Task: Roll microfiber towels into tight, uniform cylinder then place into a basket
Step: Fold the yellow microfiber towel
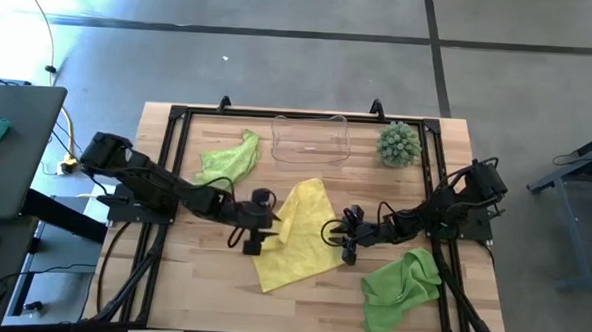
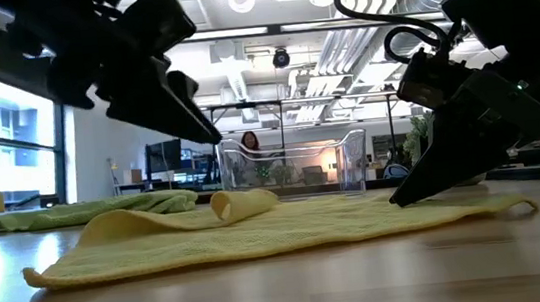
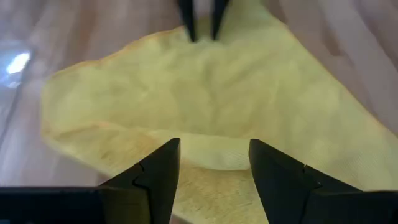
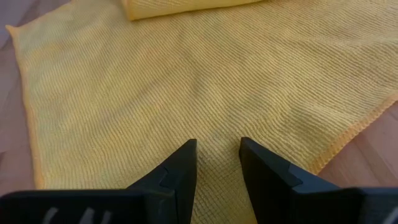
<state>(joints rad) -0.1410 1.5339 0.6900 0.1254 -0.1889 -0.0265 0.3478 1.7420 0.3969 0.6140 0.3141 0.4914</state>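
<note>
Wooden table [image 1: 300, 296] framed by a dark rail, both arms reaching in from the left and right edges toward the middle. Yellow towel [image 1: 295, 236] spread mid-table, mostly flat, one edge on the left arm's side folded over into a short loose roll. Left gripper [image 1: 254, 231] poised at that rolled edge, fingers [image 3: 155, 180] partly open, nothing between them, just above the cloth. Right gripper [image 1: 348, 240] set at the towel's opposite edge, fingers [image 4: 183, 171] parted narrowly, tips down on or just over the yellow weave, gripping nothing visible. Green towel [image 1: 401, 288] crumpled near the front right corner, close beside the right arm. Second green towel [image 1: 228, 160] bunched toward the back left, apart from the yellow one. Clear basket [image 1: 311, 153] at the middle of the back edge, holding nothing visible. Spiky green plant [image 1: 398, 143] just right of the basket, near the back right corner. Seen level across the table: a person [image 2: 249, 143] far back in the room, behind the basket.
</note>
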